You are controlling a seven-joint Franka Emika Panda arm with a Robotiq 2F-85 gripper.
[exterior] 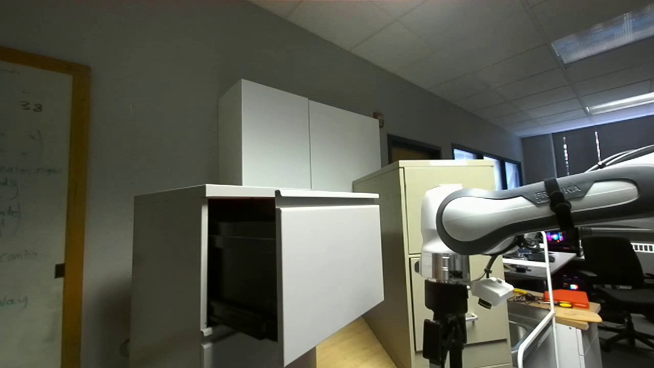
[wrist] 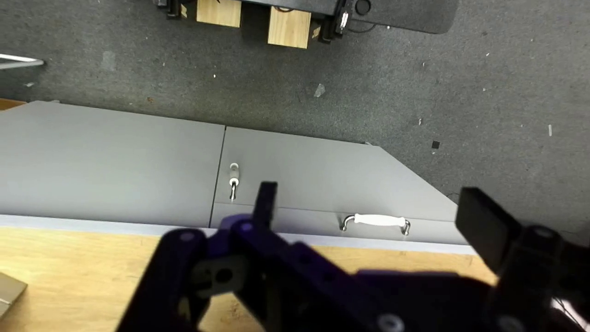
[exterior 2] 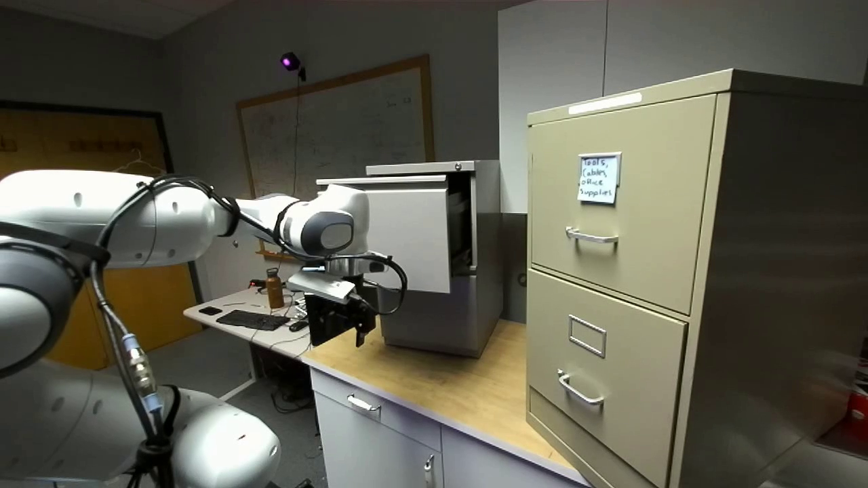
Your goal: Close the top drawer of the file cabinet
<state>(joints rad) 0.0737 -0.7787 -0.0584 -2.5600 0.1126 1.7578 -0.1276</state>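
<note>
The fingers (wrist: pixel 484 228) are spread wide with nothing between them, and the gripper (wrist: pixel 368 191) points down, touching nothing; a push should need no grasp, so the spread seems harmless. Beyond, the top drawer (exterior: pixel 332 271) juts from the file cabinet (exterior: pixel 167 271) on the wooden counter (exterior 2: pixel 468 386), its flat front panel (exterior 2: pixel 412 230) offering a broad face to press. Clear air before that panel probably leaves room to line up, but its lower edge and the counter beneath, plus the beige cabinet (exterior 2: pixel 651 271) near by, likely tighten a low or sideways path.
</note>
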